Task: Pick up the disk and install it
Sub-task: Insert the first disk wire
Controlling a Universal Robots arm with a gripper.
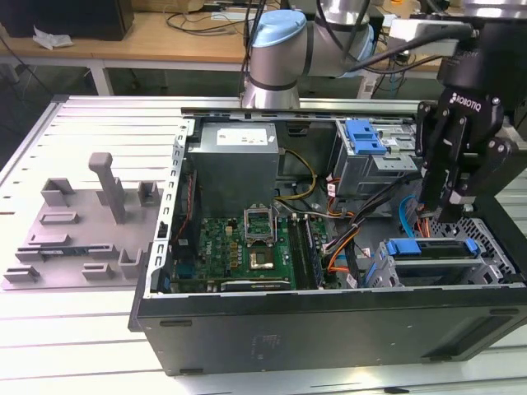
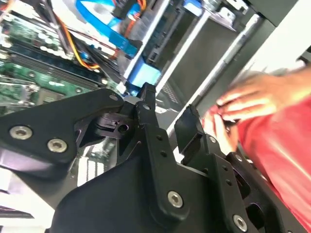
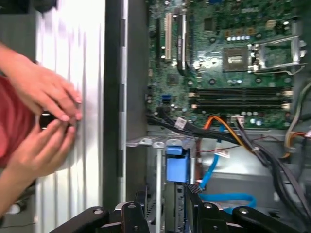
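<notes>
Black gripper (image 1: 445, 207) hangs over the open computer case (image 1: 329, 329), jaws parted, gripping nothing. Blue-framed disk (image 1: 432, 257) lies just below, apparently seated in its bay. Person's hands (image 3: 43, 121) rest beside the case.

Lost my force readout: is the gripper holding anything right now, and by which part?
Nothing is held. The gripper is open with nothing between its jaws, and it hangs above the disk, which sits in its bay.
</notes>
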